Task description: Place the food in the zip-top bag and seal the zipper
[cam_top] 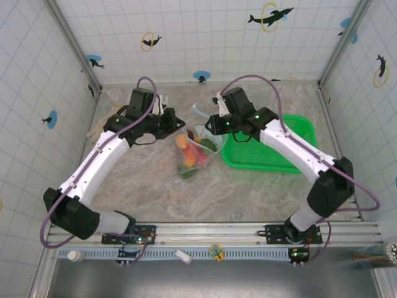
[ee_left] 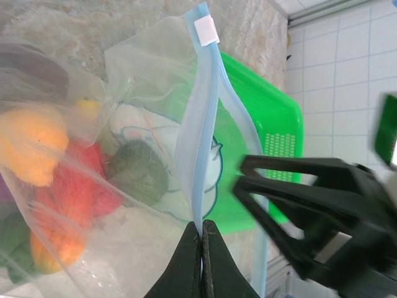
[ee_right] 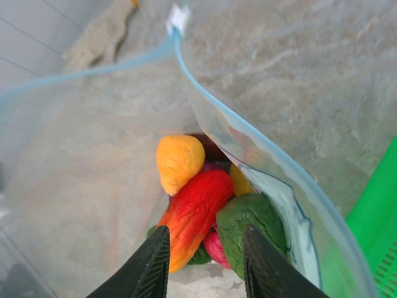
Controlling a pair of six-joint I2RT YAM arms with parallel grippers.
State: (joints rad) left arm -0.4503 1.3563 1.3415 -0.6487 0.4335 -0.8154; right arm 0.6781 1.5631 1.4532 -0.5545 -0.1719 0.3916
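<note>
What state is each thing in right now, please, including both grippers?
zip-top bag: mouth open, food inside.
zipper: unsealed, tracks apart.
food: all visible pieces in the bag.
left gripper: shut on the zipper.
right gripper: open, at the bag's mouth.
green basket: flat on the table.

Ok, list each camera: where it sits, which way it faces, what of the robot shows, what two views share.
Top external: above and behind the bases, looking down on the table; both arms show, left gripper and right gripper meeting at the bag.
Left wrist: on the left arm, looking along its fingers, shut on the zipper, toward the basket and the right gripper.
Right wrist: on the right arm, looking down between its open fingers into the bag at the food.
Shared: both wrist views show zipper, food and basket.
</note>
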